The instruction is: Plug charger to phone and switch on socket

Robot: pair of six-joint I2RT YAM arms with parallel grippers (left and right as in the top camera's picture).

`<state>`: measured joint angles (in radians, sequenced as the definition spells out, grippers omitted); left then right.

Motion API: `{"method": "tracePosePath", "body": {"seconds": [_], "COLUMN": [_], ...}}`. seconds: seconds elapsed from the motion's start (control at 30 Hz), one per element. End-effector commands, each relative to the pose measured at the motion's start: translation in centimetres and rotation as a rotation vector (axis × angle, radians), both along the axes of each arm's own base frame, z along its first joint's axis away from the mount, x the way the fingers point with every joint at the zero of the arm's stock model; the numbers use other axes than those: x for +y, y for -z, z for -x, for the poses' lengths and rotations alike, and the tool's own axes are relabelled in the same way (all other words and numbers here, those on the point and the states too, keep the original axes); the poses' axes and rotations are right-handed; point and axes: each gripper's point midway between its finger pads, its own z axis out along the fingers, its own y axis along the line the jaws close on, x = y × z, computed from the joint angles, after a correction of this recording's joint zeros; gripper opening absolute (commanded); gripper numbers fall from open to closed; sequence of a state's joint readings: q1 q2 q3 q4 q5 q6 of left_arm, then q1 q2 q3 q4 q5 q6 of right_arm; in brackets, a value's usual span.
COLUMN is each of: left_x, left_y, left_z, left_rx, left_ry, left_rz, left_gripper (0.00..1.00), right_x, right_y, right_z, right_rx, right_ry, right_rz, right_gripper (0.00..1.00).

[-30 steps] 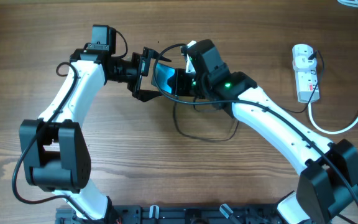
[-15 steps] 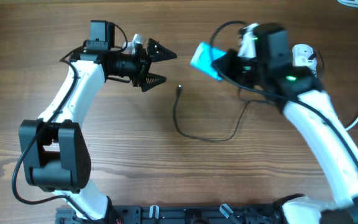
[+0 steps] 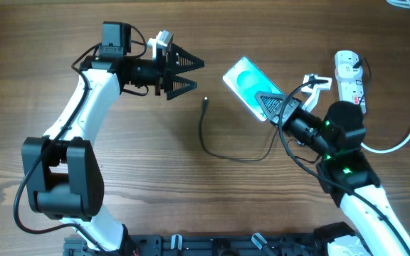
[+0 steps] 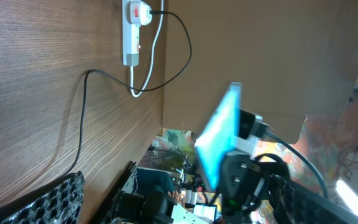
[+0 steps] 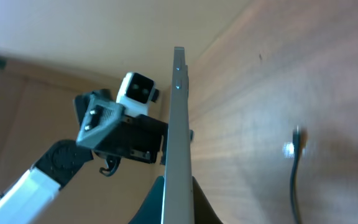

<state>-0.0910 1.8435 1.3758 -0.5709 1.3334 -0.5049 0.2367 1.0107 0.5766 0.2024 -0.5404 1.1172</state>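
1. Thin black charger cable [image 3: 226, 158]: lay on the wooden table [image 3: 155, 192]; its small metal connector [image 3: 205, 102] sat between the arms, nearer the left gripper [image 3: 196, 74], which stood spread and empty.
2. Flat teal-screened phone [image 3: 248, 84]: clamped by the right gripper [image 3: 270, 104], raised, long axis diagonal, connector off its free end.
3. Which phone end took the connector: not discernible.

Charger [image 3: 205, 102] unobstructed between left gripper [image 3: 198, 75], phone [image 3: 244, 82].

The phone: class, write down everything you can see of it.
The phone is a thin flat rectangle with a bright teal-green screen and pale edges. It is held off the table, tilted, one end clamped in the right hand. The right wrist view shows it edge-on, a slim grey slab. Nothing else touches it.
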Motion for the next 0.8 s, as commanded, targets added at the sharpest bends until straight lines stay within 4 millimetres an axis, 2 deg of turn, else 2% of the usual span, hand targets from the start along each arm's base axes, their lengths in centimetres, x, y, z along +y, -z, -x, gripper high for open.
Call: {"method": "tracePosePath", "body": {"seconds": [0.0, 0.07, 0.2, 0.3, 0.47, 0.67, 0.77], "left_x": [-0.5, -1.0, -1.4, -1.3, -2.2, -4.9, -5.7], "left_y": [-1.8, -1.7, -1.5, -1.3, -2.0, -2.7, -3.1], "left_z": [0.2, 0.4, 0.2, -0.2, -2.2, -3.6, -4.0], "left_rx": [-0.085, -0.092, -0.109, -0.068, -0.032, -0.005, -0.008], "left_ry": [0.025, 0.032, 0.031, 0.003, -0.073, -0.146, -0.169], "left_rz": [0.018, 0.005, -0.011, -0.029, -0.039, -0.053, -0.048], "left_gripper": [0.99, 0.99, 0.98, 0.97, 0.95, 0.91, 0.86], "right_x": [0.4, 1.8, 4.6, 5.9, 6.7, 7.5, 7.5], "right_y": [-0.2, -0.1, 1.8, 1.5, 1.4, -0.9, -1.1], "right_z": [-1.4, -2.4, -3.7, -4.5, -5.9, -7.3, -7.3], "right_rx": [0.118, 0.133, 0.202, 0.160, 0.157, 0.133, 0.166], "right_ry": [0.071, 0.091, 0.156, 0.161, 0.175, 0.197, 0.205], "right_rz": [-0.185, -0.239, -0.316, -0.356, -0.359, -0.386, -0.428], "right_gripper": [0.04, 0.05, 0.04, 0.05, 0.04, 0.05, 0.05]}}
